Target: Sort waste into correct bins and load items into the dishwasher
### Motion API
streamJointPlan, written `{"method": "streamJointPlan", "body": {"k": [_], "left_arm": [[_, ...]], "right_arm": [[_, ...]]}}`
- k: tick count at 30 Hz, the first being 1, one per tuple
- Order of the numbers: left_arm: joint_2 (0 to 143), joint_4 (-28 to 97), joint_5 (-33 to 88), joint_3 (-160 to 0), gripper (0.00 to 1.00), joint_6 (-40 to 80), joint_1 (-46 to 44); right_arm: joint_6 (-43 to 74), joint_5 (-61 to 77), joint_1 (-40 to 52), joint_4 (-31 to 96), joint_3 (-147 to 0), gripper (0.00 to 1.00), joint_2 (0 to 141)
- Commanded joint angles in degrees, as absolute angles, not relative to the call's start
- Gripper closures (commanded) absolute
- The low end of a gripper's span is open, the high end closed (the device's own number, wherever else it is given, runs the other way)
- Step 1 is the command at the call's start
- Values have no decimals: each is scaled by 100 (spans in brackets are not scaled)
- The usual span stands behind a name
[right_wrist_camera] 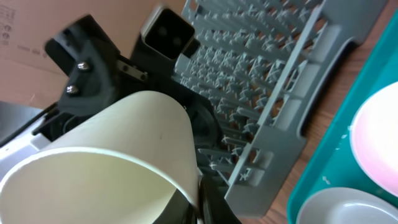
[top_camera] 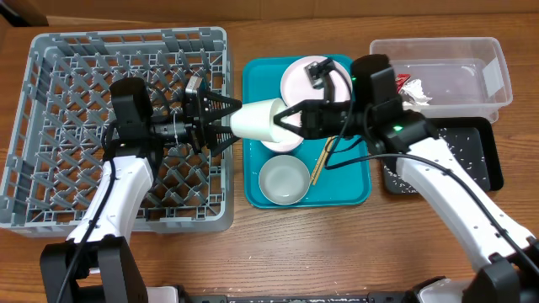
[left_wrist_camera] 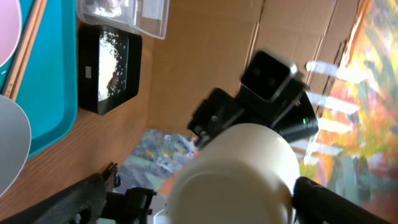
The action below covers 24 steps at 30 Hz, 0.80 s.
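At 3 o'clock off the grey plastic lattice dish rack point(top_camera: 84, 59), your right jaws pinch the rim of the small white cup point(top_camera: 257, 120); left jaws gape around its base. Likely light, slick: clamp there.

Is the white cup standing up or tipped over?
Tipped sideways. The white cup hangs level between the left hand and the right hand, mouth facing the right one.
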<state>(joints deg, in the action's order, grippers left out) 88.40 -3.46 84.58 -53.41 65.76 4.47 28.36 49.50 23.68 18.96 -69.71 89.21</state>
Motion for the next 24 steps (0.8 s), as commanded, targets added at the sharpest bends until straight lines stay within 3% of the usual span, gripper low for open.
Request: {"method": "streamJointPlan", "body": {"k": [1,4,24], "left_arm": [[8849,-349,8923,-5450,5,6165,370],[8849,-346,9063,-5450,0,6160,370],[8849,-349,9063,-5450,1,6020,119]], "right_arm": [[3050,5026,2449,1761,-6936,96,9137],[3048,5033,2453,1710,-6936,96,9255],[2648,6624,2453,1079,-6936,96,10031]]}}
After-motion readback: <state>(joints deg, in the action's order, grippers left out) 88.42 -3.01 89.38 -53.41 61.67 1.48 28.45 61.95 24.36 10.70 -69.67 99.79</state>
